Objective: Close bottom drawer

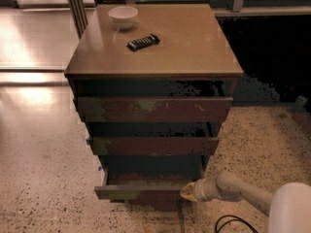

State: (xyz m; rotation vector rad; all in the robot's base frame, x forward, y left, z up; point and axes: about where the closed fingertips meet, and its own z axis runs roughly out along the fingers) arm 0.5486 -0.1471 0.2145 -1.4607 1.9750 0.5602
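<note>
We've got the bottom drawer [138,192] jutting well out of the cabinet [155,42], not yet closed. Our gripper [187,192] sits at its front's right end, jaws seemingly pinched together, holding nothing. Most of the push looks left to do.

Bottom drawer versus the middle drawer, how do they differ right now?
The bottom drawer sticks out farther than the middle drawer. The bottom drawer shows a dark inside; the middle drawer's inside is lost in shadow. The pincer sits at the right end of the bottom drawer's front, well below the middle drawer. Both have worn, dark brown, flat fronts without handles.
</note>
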